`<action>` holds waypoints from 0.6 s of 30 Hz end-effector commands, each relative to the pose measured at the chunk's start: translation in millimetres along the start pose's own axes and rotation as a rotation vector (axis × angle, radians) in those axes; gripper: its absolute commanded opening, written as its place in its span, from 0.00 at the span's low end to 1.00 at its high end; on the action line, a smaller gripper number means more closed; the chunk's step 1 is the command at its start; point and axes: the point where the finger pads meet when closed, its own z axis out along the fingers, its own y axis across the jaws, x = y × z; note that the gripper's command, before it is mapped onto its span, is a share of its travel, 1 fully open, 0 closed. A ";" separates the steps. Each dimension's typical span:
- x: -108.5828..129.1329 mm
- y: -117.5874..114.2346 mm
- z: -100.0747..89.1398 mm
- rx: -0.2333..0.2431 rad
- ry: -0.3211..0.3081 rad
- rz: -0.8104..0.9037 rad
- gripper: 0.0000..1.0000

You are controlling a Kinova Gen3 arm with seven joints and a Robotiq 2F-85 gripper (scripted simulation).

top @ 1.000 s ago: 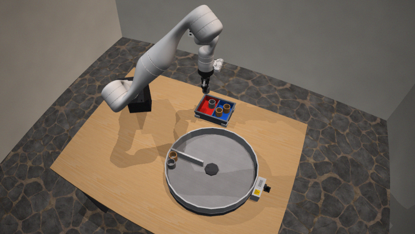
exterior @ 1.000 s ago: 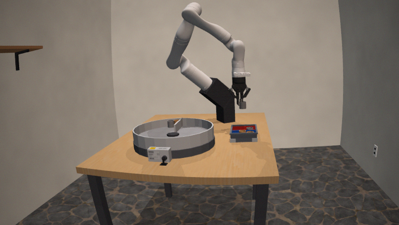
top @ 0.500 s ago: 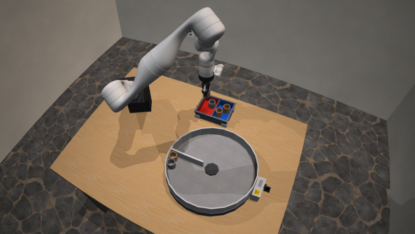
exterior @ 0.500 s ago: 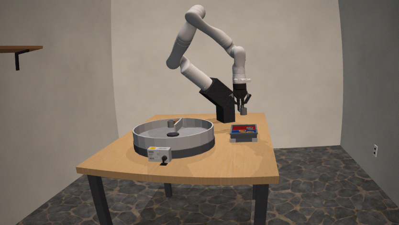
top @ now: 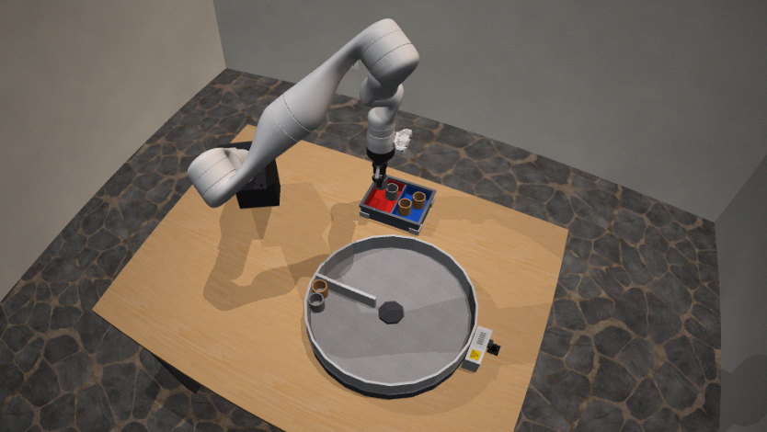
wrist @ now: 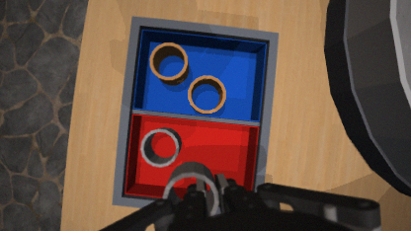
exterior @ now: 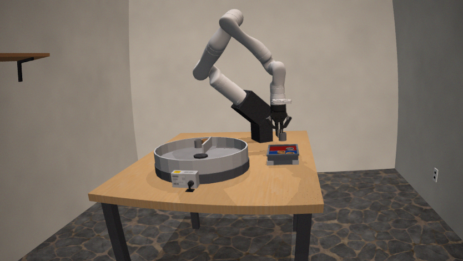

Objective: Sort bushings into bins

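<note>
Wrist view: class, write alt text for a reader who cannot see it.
The gripper, jaws shut on a steel bushing, hangs above the red bin, where another steel bushing already lies. The adjoining blue bin holds two bronze bushings; the turntable's rim curves past on the right.

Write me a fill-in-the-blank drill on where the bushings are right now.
The gripper holds a ____ bushing above the red bin.
The blue bin contains ____ bronze bushings.
The red bin already holds ____ steel bushing.
On the turntable, ____ bushings remain beside the divider bar.

Missing words: steel; two; one; two
</note>
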 end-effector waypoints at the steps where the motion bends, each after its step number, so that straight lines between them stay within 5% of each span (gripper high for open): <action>1: -1.8 1.1 18.5 -0.005 -0.002 -0.002 0.00; 18: -2.2 1.4 22.9 -0.006 -0.003 -0.003 0.00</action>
